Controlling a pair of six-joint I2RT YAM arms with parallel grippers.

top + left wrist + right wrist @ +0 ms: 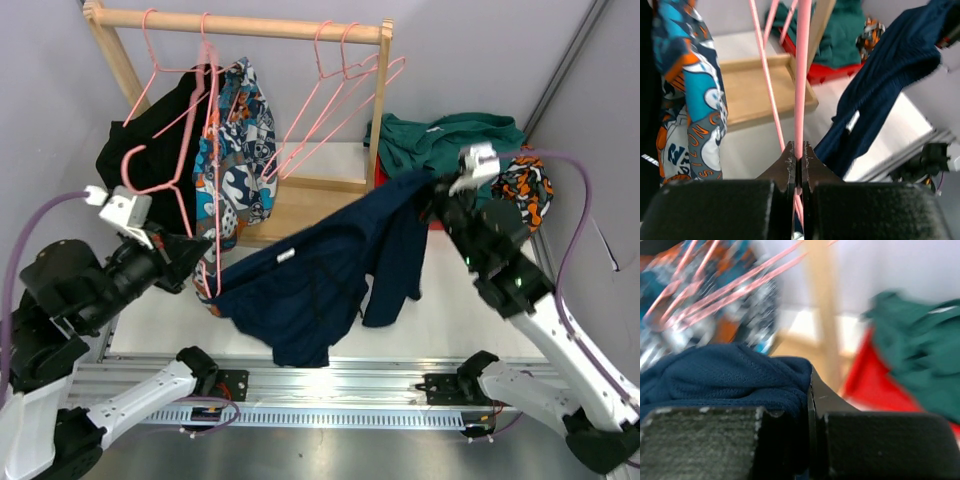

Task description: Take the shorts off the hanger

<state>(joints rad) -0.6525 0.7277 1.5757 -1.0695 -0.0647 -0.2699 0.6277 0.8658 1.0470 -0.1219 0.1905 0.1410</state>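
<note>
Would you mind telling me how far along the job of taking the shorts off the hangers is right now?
Done: the teal green shorts and black-orange-white patterned shorts lie off the rack at the right. In hand: the right gripper is shut on the navy shorts, pulling them away while the left gripper clamps a pink hanger. Left: the black shorts and blue-orange-white patterned shorts hang on the rack.

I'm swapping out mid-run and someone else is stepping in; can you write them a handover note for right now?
Left gripper: shut on a thin pink wire hanger.
Right gripper: shut on the plain navy fabric shorts, stretched toward that hanger.
Done: teal green shorts and black-orange-white patterned shorts lie off to the right.
To do: navy pair to set down; plain black shorts and blue-orange-white patterned shorts hang on the wooden rack.
</note>
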